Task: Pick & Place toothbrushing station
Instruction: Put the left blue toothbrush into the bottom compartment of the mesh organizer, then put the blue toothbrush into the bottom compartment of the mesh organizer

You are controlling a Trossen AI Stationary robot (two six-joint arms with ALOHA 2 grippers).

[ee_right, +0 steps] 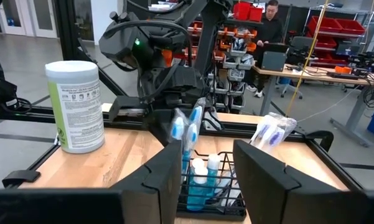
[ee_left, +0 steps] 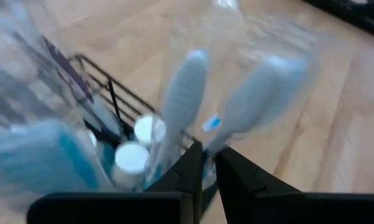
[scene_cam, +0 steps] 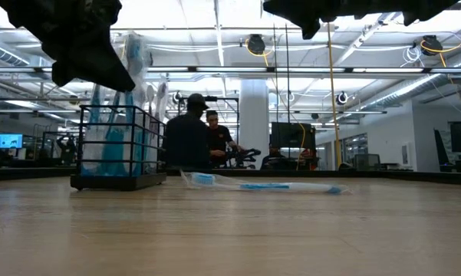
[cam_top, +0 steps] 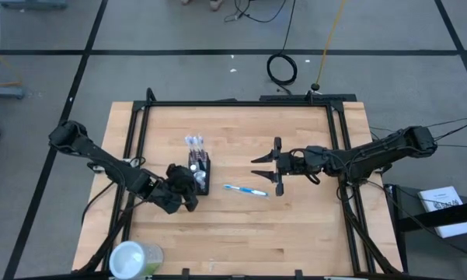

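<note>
The toothbrushing station is a small black mesh holder standing on the wooden table, also in the low view and the right wrist view. It holds blue white-capped tubes and wrapped toothbrushes. My left gripper is at the holder's near-left side, shut on a clear-wrapped blue-white toothbrush that stands in the holder. Another wrapped toothbrush lies flat on the table right of the holder. My right gripper hovers open further right, facing the holder. My left gripper pinches the wrapped toothbrush between its two fingers, on the stem just below the head. The fingers slant down from the table's near-left side and lie across the brush. The brush stands head up over the holder; its lower end is hidden behind the fingers.
A pale-green round container stands at the table's near-left edge, seen as a labelled canister in the right wrist view. Black frame rails run round the table. People stand in the room behind the table.
</note>
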